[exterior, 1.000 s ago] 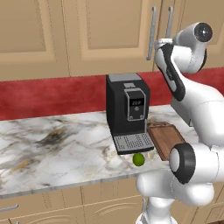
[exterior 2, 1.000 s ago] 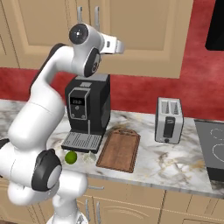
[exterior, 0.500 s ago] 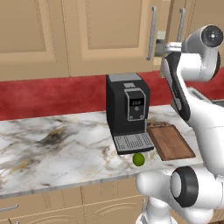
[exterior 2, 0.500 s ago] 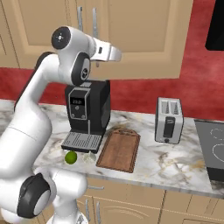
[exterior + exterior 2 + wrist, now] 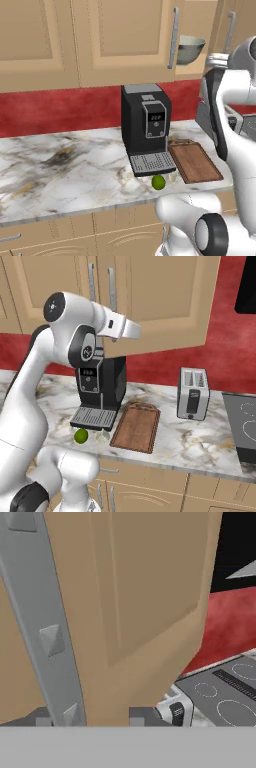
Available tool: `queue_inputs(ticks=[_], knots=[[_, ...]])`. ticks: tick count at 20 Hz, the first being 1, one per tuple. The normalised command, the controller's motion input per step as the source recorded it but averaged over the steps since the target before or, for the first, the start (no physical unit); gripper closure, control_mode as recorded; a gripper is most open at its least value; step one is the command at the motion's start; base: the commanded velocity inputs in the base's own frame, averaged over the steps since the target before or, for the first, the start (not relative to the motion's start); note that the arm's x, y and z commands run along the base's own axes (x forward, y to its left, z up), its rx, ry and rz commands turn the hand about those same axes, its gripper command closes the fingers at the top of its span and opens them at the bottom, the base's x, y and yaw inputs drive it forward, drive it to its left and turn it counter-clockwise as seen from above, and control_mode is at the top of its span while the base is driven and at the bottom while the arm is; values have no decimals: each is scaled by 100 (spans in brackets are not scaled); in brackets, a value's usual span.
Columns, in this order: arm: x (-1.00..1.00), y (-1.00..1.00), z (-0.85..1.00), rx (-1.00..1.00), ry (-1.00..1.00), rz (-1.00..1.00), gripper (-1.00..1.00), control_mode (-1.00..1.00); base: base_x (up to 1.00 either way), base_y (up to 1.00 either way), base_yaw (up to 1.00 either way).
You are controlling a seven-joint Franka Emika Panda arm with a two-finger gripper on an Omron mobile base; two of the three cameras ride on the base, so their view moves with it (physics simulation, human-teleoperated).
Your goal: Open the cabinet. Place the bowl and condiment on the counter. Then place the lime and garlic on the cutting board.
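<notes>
In the hand view my gripper (image 5: 90,717) is open around the silver bar handle (image 5: 45,637) of the cabinet's right door (image 5: 145,587), which stands swung out. The gap between the doors shows the grey-green bowl (image 5: 190,49) on the cabinet shelf, beside the left door's handle (image 5: 173,37). The condiment is out of view. On the counter (image 5: 65,165) the lime (image 5: 158,182) (image 5: 81,435) lies in front of the coffee machine, with the pale garlic (image 5: 102,436) right beside it. The cutting board (image 5: 195,162) (image 5: 136,427) lies bare just to their right.
A black coffee machine (image 5: 145,127) (image 5: 100,386) stands under the cabinet at the back of the counter. A silver toaster (image 5: 193,393) stands right of the board, and a stovetop (image 5: 242,426) lies beyond it. Drawers run below the counter edge.
The right cabinet door has swung out with my gripper on its handle, so the bowl inside has come into sight. My arm has drawn back.
</notes>
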Motion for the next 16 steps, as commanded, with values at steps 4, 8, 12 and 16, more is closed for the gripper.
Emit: queue_inputs(ticks=[4,8,12,16], knots=[[-100,-96,30,3,0,-10,100,-100,0,0,0],[-100,-46,16,0,0,-1,-100,-100,0,0,0],[-97,48,18,-12,-3,10,-100,-100,0,0,0],[-65,100,18,-34,1,4,-100,-100,0,0,0]])
